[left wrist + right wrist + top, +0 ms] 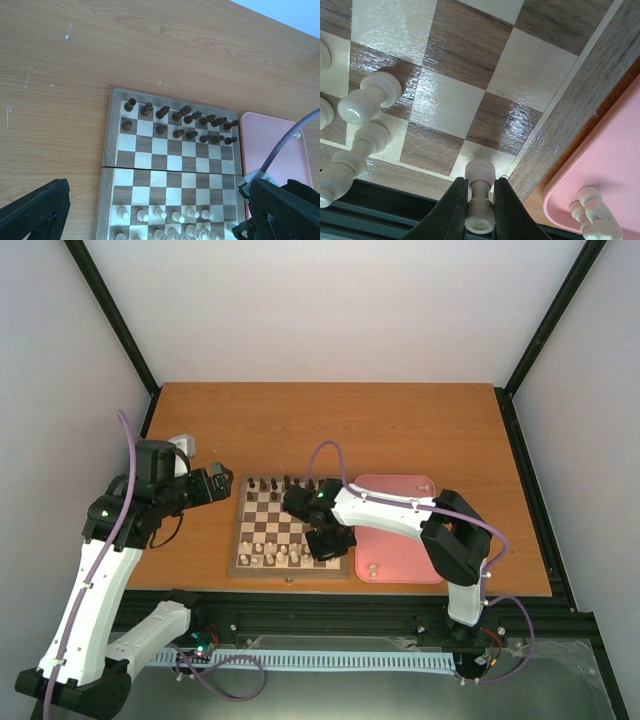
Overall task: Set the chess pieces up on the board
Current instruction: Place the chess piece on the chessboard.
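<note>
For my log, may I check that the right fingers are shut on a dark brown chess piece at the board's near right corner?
Not quite: the chess piece in the right fingers is cream-white, not dark brown, as the right wrist view shows; the near right corner of the board is correct.

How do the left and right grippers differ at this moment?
The left gripper is open; the right gripper is shut. The left holds nothing; the right pinches a cream chess piece. The left sits off the board by its far left corner; the right is low at its near right corner. Both are black two-finger grippers.
</note>
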